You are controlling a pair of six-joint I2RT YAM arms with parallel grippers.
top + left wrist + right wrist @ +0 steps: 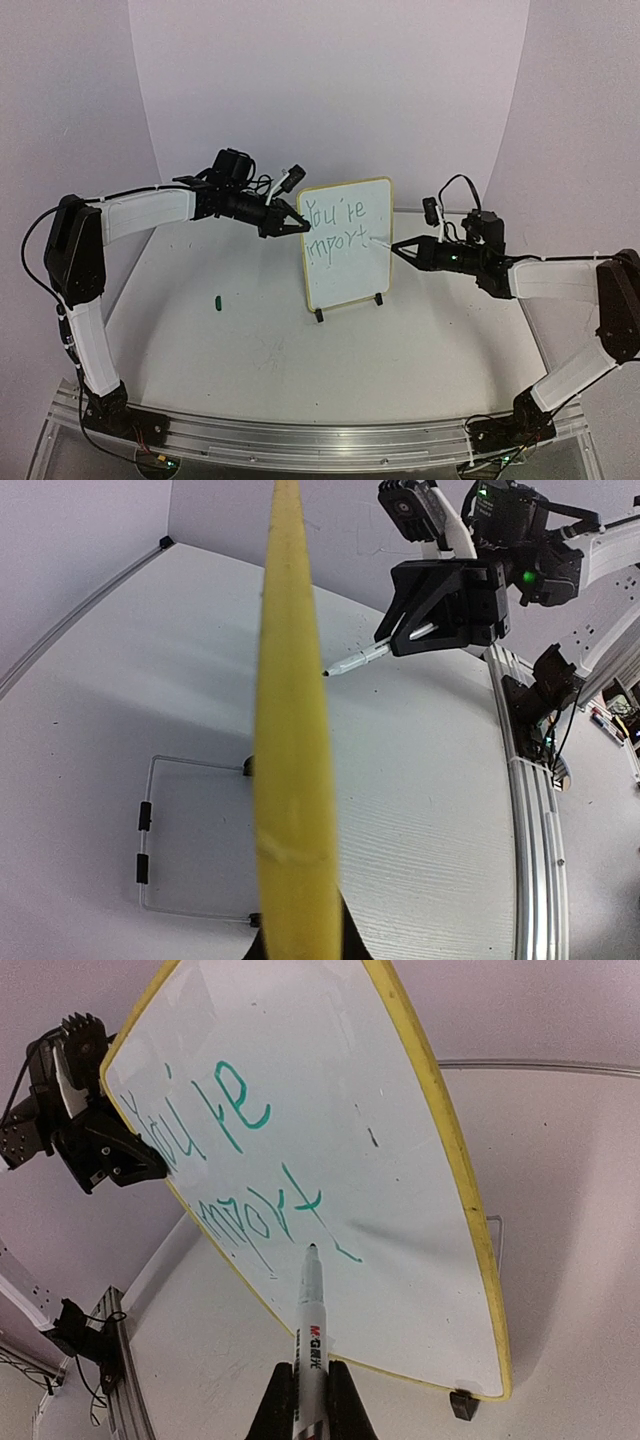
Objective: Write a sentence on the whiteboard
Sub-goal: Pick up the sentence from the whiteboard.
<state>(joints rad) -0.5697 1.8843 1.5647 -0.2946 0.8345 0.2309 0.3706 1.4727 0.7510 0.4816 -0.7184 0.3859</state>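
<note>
Whiteboard (350, 285): I see it upright on its black feet on the table (250, 350), face toward the arms, and every place below is given from it.
Sentence (335, 228): green marker writing on the whiteboard's upper half. The top line reads "You're". The line under it reads roughly "import". The lower half is bare.
Left gripper (299, 227): at the whiteboard's upper left edge, jaws closed on the yellow frame. In my left wrist view the frame (290, 780) runs straight up the middle, between my fingers.
Right gripper (396, 245): just off the whiteboard's right edge, level with the second line, jaws clamped on the marker (378, 241), which points in across the face.
Marker tip: in the right wrist view the marker (312, 1310) rises from my closed fingers (280, 1405), with its dark tip at the end of the second line (255, 1225). It looks to be just off the surface.
Wire stand (150, 830): a thin loop with two black sleeves, flat on the table behind the whiteboard's foot.
Green object (217, 300): small and dark green, on the table well left of the whiteboard. It is too small for me to name.
</note>
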